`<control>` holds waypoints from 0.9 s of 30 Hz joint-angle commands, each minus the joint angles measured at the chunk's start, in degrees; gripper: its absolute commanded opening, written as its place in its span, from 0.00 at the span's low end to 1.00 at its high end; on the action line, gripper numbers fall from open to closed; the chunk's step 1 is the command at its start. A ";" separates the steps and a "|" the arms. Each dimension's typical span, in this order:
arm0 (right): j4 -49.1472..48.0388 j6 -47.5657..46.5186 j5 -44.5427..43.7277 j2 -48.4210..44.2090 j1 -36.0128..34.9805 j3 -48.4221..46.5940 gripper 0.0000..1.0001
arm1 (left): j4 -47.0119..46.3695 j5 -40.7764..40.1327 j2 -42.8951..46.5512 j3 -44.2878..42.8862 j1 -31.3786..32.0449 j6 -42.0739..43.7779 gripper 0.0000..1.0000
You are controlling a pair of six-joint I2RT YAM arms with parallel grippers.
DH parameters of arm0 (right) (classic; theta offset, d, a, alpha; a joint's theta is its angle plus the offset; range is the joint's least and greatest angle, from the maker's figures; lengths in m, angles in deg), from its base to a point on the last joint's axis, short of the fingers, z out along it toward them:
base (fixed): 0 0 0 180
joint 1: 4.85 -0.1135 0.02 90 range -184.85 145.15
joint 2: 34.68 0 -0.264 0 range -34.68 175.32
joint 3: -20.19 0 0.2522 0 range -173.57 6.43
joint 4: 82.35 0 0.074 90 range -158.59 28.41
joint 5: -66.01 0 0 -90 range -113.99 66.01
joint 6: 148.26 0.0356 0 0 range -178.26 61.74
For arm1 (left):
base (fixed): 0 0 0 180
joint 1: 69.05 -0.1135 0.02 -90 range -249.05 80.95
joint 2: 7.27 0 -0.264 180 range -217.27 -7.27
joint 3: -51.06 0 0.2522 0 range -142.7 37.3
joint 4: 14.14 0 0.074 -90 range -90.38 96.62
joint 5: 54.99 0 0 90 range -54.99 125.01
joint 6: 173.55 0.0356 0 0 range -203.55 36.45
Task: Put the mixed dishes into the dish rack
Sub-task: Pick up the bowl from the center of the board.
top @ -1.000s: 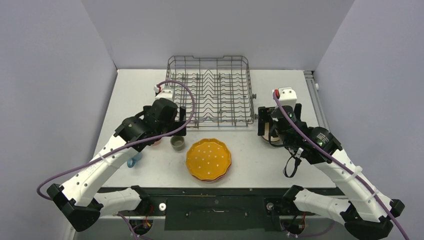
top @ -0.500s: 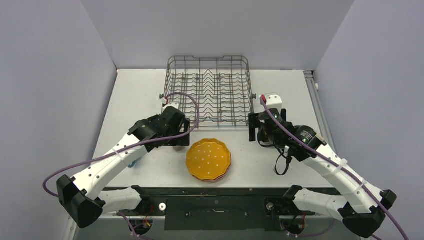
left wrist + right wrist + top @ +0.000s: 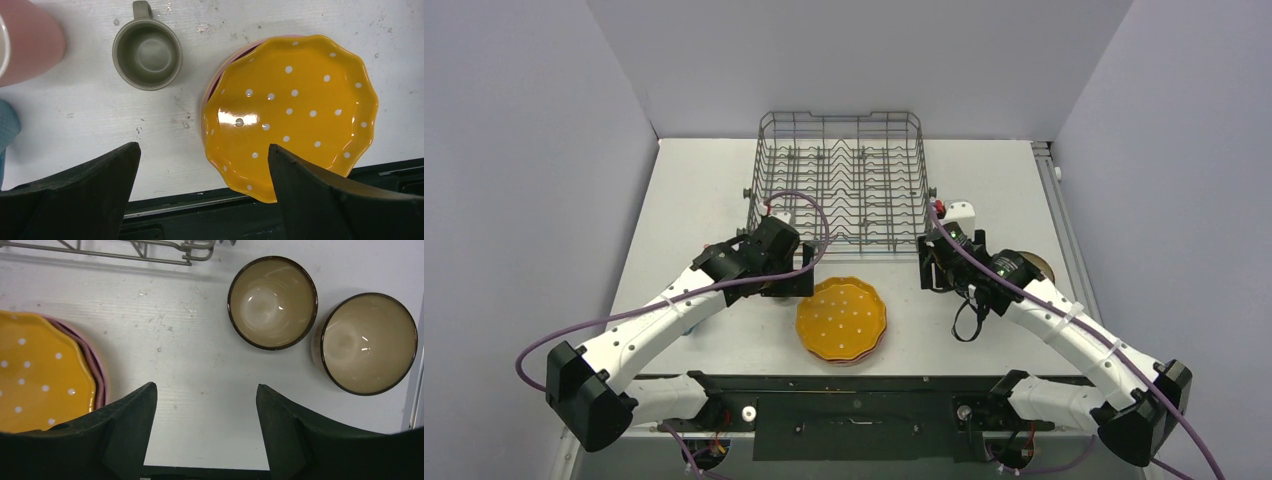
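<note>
The scalloped orange-yellow white-dotted plate (image 3: 841,317) (image 3: 292,110) (image 3: 40,375) lies on top of pink plates (image 3: 98,371) near the table's front edge. My left gripper (image 3: 796,276) (image 3: 203,147) hangs open above the plate's left edge, holding nothing. A grey-green cup (image 3: 146,52) and a pink cup (image 3: 30,40) stand to its left. My right gripper (image 3: 931,266) (image 3: 206,386) is open over bare table, between the plates and two dark-rimmed bowls (image 3: 272,302) (image 3: 369,342). The dish rack (image 3: 839,114) (image 3: 100,254) stands empty at the back.
A blue object (image 3: 7,131) shows at the left edge of the left wrist view. A black rail (image 3: 854,380) runs along the table's near edge. Purple cables loop from both arms. Grey walls close in the white table (image 3: 694,190).
Both arms have swung toward the middle. The left gripper passed over the grey-green cup to the plate's left edge. The right gripper left the bowls, moved left, and its jaws narrowed somewhat.
</note>
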 commanded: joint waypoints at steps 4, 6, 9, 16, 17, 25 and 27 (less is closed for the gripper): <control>-6.02 -0.50 2.97 2.11 7.41 5.15 0.66 | -4.93 3.88 0.04 1.70 0.07 -0.24 0.98; -6.76 -0.92 2.95 3.12 8.43 6.07 0.65 | -5.20 4.35 0.02 1.92 0.10 -0.15 0.98; -7.87 -1.22 2.81 4.54 9.59 6.94 0.64 | -5.34 4.65 -0.11 1.77 0.15 0.01 0.98; -10.54 -2.22 3.78 8.23 12.23 7.60 0.58 | -5.35 5.15 -0.39 1.23 0.20 0.77 0.98; -10.82 -2.46 3.91 9.01 12.67 7.32 0.57 | -5.35 5.25 -0.48 1.15 0.25 0.88 0.98; -13.12 -3.32 4.87 14.72 13.77 5.06 0.52 | -5.12 6.28 -0.60 -0.10 0.22 1.58 0.98; -13.49 -3.35 4.24 16.17 13.78 4.49 0.52 | -4.93 6.33 -0.64 -0.32 0.21 1.85 0.98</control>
